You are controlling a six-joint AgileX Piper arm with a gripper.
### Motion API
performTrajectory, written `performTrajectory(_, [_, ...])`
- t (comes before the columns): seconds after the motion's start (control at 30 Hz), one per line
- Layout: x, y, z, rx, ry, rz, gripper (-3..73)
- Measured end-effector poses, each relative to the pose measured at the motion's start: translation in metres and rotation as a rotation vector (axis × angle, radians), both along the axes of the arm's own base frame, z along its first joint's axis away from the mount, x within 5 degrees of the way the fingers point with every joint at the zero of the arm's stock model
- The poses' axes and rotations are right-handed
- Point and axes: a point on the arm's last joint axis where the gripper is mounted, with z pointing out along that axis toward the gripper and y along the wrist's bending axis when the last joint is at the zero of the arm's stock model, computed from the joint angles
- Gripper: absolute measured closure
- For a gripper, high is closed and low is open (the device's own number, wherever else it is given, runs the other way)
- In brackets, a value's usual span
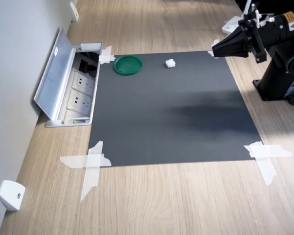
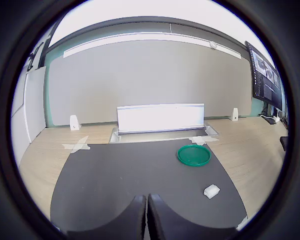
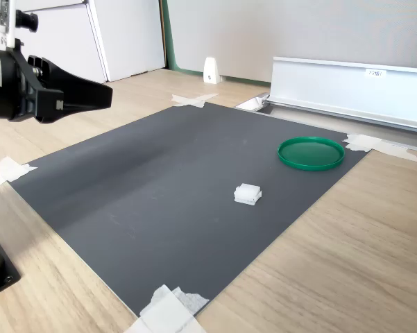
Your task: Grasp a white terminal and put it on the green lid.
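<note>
Progress so far looks like none: nothing is held and nothing rests on the lid. Nearest in the wrist view, the gripper (image 2: pixel 147 216) shows its two dark fingers pressed together with only a thin seam between them, empty. It hangs in the air at the edge of a black mat (image 2: pixel 135 180), well apart from both task things. Farther out on the mat, toward one side, lies the terminal (image 2: pixel 211 190), a tiny white block sitting alone. Beyond it, near the mat's far edge, lies the lid (image 2: pixel 194 155), a flat green disc with a raised rim, bare inside. Terminal and lid are near each other but not touching. Behind the lid, an open metal desk socket box (image 2: pixel 160 118) stands against a grey wall. Judging from this, every step remains: opening the fingers, reaching the terminal, grasping it, carrying it over and setting it on the lid.
</note>
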Motion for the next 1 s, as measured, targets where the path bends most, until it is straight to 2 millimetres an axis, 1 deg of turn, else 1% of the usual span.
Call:
performTrajectory(0.17, [0.000, 0.000, 0.000, 0.000, 0.003, 0.000, 70.4])
performTrajectory(0.23, [0.000, 0.000, 0.003, -0.001, 0.016, 0.000, 70.4])
performTrajectory(0.33, [0.000, 0.000, 0.015, -0.003, 0.038, 0.001, 70.4])
performTrajectory(0.53, [0.008, -0.001, 0.047, -0.007, 0.104, 0.000, 70.4])
performTrajectory(0.67, [0.022, -0.001, 0.073, -0.005, 0.152, 0.000, 70.4])
performTrajectory(0.83, [0.049, -0.002, 0.107, -0.010, 0.251, -0.002, 70.4])
performTrajectory(0.9, [0.061, -0.004, 0.117, -0.035, 0.312, -0.010, 70.4])
performTrajectory(1.0, [0.080, -0.009, 0.122, -0.084, 0.440, -0.026, 70.4])
